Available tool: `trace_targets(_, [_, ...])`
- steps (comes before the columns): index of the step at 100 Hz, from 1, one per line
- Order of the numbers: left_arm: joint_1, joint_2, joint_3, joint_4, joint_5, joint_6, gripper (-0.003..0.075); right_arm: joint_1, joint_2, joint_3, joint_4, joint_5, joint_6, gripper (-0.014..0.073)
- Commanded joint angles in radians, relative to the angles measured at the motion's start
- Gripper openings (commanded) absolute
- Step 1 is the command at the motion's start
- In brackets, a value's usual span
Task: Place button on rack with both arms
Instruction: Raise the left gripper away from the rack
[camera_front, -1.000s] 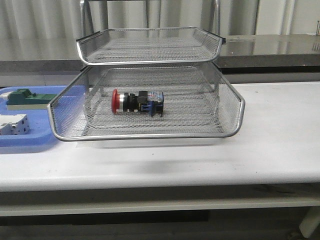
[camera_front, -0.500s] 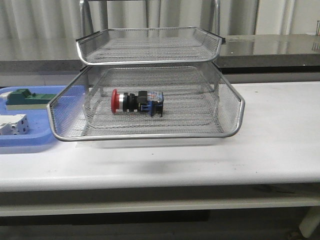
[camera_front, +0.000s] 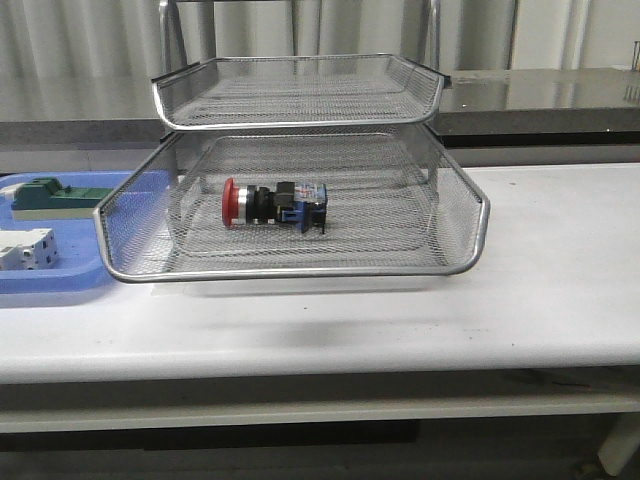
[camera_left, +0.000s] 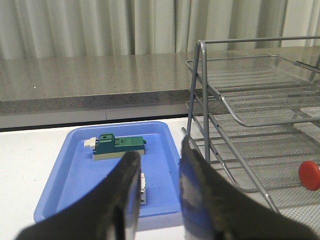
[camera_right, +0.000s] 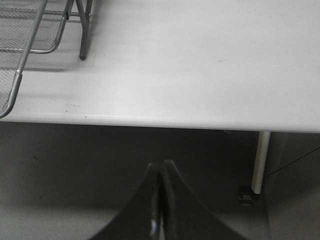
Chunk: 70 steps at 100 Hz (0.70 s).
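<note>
The button (camera_front: 275, 204), red head to the left and blue block to the right, lies on its side in the lower tier of the silver wire rack (camera_front: 440, 250). Its red head also shows in the left wrist view (camera_left: 310, 175) behind the rack's mesh (camera_left: 250, 120). Neither arm shows in the front view. My left gripper (camera_left: 159, 157) is open and empty, held over the blue tray's near edge. My right gripper (camera_right: 161, 167) is shut and empty, held out past the table's front edge, clear of the rack's corner (camera_right: 30, 45).
A flat blue tray (camera_front: 60, 285) stands left of the rack and holds a green block (camera_front: 55, 197) and a white-grey block (camera_front: 25, 248); both show in the left wrist view, green block (camera_left: 117, 146), white block (camera_left: 143, 187). A table leg (camera_right: 260, 160) stands near my right gripper.
</note>
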<state>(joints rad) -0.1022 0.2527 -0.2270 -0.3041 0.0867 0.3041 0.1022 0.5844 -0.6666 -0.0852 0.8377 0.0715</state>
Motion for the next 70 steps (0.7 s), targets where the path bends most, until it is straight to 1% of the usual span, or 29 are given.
trace_targets(1, [0.002,0.006,-0.028,-0.011,-0.080,-0.008,0.0033,-0.004,0.001,-0.031,-0.018,-0.068,0.001,-0.0068])
trace_targets(4, [0.002,0.006,-0.028,-0.011,-0.080,-0.008,0.0005,-0.004,0.001,-0.031,-0.018,-0.068,0.001,-0.0068])
trace_targets(35, [0.002,0.006,-0.028,-0.011,-0.080,-0.008,0.0004,-0.004,0.001,-0.031,-0.014,-0.076,0.001,-0.0068])
trace_targets(57, [0.002,0.006,-0.028,-0.011,-0.080,-0.008,0.0004,-0.004,0.004,-0.031,0.060,-0.102,0.000,-0.0068])
trace_targets(70, [0.002,0.006,-0.028,-0.011,-0.080,-0.008,0.0004,-0.003,0.037,-0.031,0.121,-0.106,-0.002,-0.0068])
